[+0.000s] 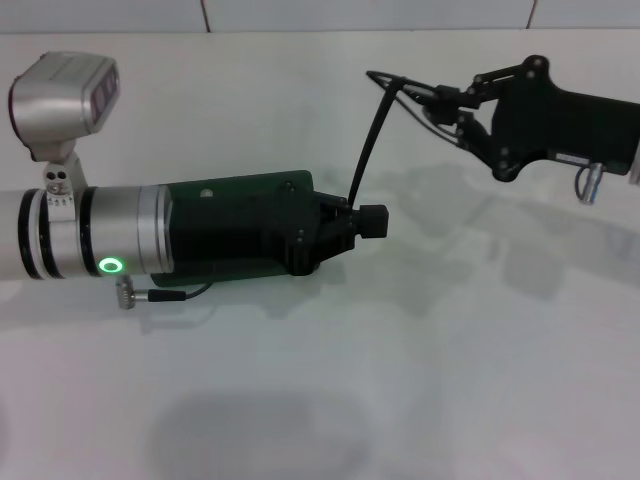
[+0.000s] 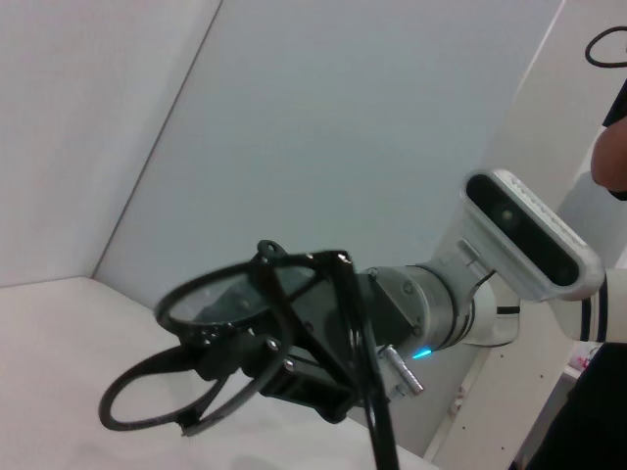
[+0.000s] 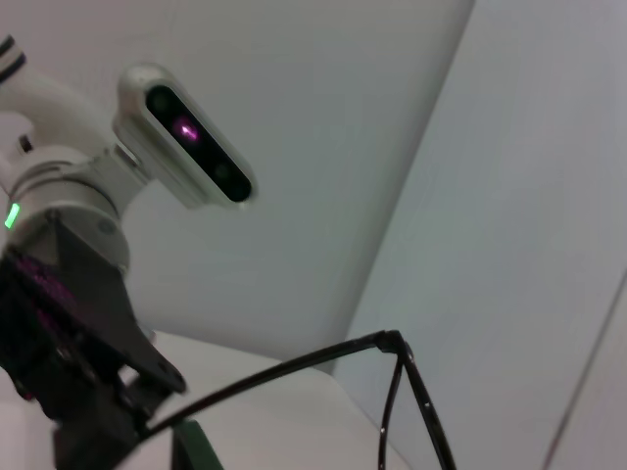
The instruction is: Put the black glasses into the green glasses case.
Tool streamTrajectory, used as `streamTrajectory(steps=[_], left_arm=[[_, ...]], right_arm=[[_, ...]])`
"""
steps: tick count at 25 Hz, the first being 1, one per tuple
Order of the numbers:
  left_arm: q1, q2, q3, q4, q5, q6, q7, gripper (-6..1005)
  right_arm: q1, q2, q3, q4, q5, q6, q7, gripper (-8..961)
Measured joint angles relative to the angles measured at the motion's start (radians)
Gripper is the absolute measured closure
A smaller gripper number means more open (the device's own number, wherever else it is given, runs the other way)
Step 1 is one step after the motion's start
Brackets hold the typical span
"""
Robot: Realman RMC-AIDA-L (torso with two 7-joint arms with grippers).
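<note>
Your right gripper is pinched on the front of the black glasses, held in the air above and to the right of the green glasses case. Your left gripper sits over the case, clamped on one temple tip of the glasses.

My left arm reaches in from the left, its left end effector level and closed on one temple arm of the black glasses. My right end effector comes in from the right, higher up, pinching the frame's front.
</note>
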Motion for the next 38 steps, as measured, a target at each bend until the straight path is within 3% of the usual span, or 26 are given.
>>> streamTrajectory(steps=[10, 21, 38], left_arm=[[-0.01, -0.004, 0.0, 0.0, -0.001, -0.004, 0.002, 999], [-0.024, -0.005, 0.0, 0.0, 0.0, -0.005, 0.002, 998], [-0.029, -0.005, 0.0, 0.0, 0.0, -0.018, 0.002, 998]], right_arm=[[0.001, -0.001, -0.153, 0.0, 0.113, -0.018, 0.046, 878], [0.006, -0.002, -0.168, 0.0, 0.117, -0.127, 0.145, 879], [0.008, -0.003, -0.169, 0.0, 0.119, -0.176, 0.199, 880]])
